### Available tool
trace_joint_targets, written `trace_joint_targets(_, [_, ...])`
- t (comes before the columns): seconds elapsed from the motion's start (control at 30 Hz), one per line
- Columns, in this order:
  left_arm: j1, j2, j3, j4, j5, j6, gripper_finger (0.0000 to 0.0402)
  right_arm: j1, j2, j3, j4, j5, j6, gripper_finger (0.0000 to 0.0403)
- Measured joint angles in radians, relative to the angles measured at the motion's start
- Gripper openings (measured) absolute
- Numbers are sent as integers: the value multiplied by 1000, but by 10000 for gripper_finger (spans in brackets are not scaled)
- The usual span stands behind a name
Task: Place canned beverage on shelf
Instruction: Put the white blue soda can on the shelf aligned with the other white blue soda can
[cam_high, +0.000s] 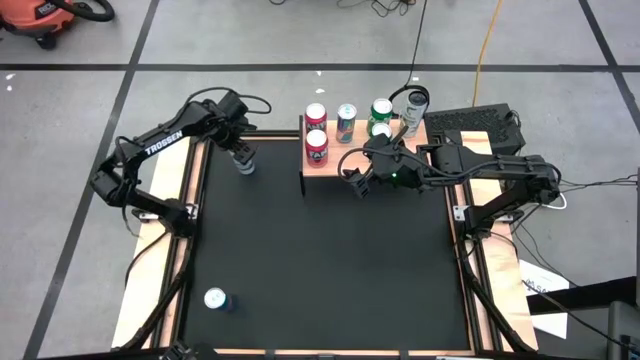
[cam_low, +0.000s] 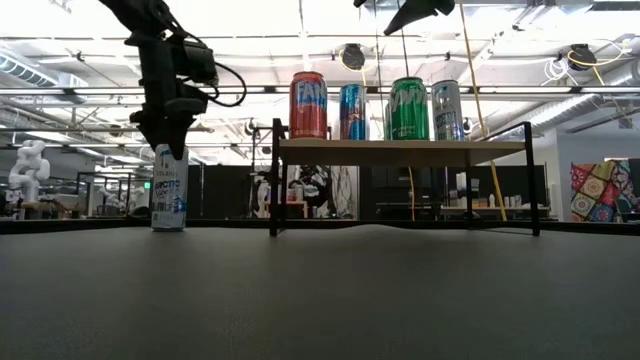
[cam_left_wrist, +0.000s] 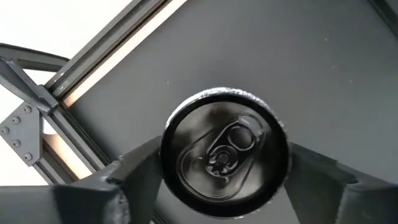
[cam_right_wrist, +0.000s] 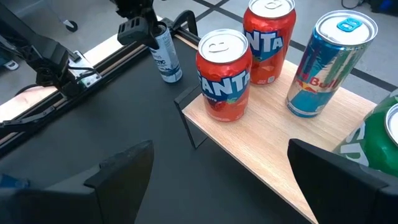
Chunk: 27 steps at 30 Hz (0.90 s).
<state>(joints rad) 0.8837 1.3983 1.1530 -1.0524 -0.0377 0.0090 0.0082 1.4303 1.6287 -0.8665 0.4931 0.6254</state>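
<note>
Two dark, near-black arms of jointed segments. White "TROSSEN" lettering seen along left arm (cam_high: 160, 145) link. Black cables looped beside upper joints of both arms. Small green light seen on right arm (cam_high: 480, 168) wrist housing. Left gripper (cam_left_wrist: 224, 180) fingers (cam_left_wrist: 118, 186) matte dark grey, broad, angular. Right gripper (cam_right_wrist: 230, 180) fingers (cam_right_wrist: 121, 177) likewise dark, flat-faced, wedge-shaped.
</note>
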Motion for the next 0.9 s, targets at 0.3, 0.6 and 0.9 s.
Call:
trace_joint_targets(0.3, [-4, -20, 6, -60, 5, 21, 236, 0, 0, 0, 0, -60, 2, 357])
trace_joint_targets(0.6, [-128, -198, 32, -206, 47, -137, 245, 11, 0, 0, 11, -102, -38, 357])
trace_joint_targets(0.9, [-431, -305, 33, -189, 85, -453, 246, 124, -16, 0, 173, -44, -151, 356])
